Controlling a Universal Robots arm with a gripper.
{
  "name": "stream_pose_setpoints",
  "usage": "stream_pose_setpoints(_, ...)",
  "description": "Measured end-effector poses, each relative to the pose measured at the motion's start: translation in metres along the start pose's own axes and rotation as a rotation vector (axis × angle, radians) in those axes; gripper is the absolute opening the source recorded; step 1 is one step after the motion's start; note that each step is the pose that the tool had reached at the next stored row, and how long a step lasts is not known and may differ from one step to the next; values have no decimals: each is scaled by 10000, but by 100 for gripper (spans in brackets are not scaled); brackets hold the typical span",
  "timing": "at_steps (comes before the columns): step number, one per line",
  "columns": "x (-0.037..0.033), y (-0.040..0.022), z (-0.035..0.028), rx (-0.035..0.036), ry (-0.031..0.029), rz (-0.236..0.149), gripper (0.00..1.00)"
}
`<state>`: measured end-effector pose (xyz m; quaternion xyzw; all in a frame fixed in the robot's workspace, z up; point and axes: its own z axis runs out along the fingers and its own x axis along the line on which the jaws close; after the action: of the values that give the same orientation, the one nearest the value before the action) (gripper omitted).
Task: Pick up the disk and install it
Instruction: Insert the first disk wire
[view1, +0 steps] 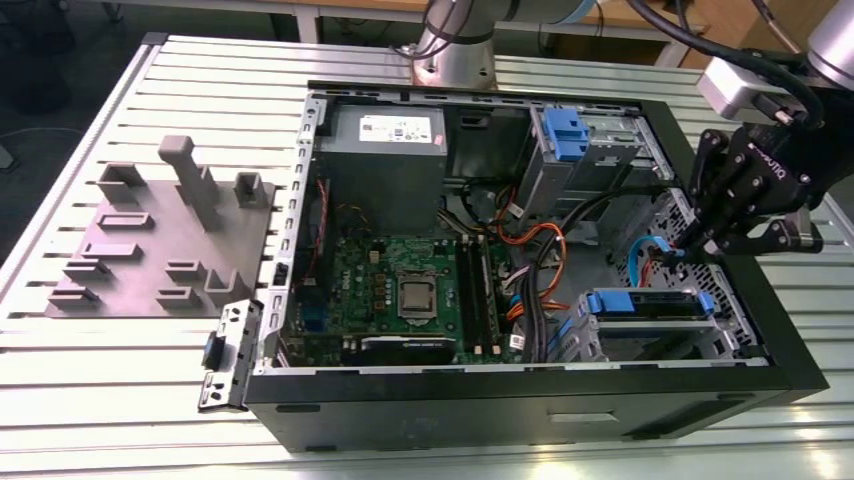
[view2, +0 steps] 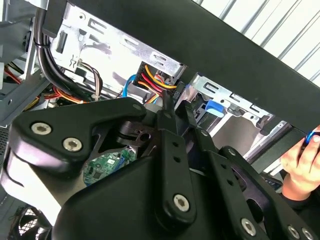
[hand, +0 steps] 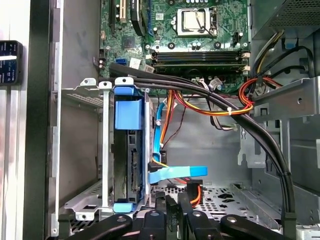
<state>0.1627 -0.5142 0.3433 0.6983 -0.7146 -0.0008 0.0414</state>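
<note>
The disk (hand: 129, 165), stiff, fairly heavy and shock-sensitive, sits in its cage, best held by its blue bracket; the gripper (hand: 172, 206) nearby looks slightly open and empty.

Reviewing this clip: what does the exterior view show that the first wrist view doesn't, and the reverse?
Exterior view alone: the grey fixture plate on the slatted table, the power supply, and the arm's claw over the case's right side in that view.

First wrist view alone: a close look at the disk seated in its metal cage with its blue bracket, and a flat blue cable beside it.

Both: the motherboard and the orange-red wire bundle.
</note>
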Motion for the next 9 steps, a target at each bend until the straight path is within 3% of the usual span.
stream_pose_setpoints(9, -41, -70, -10, -53, 16, -1, 24)
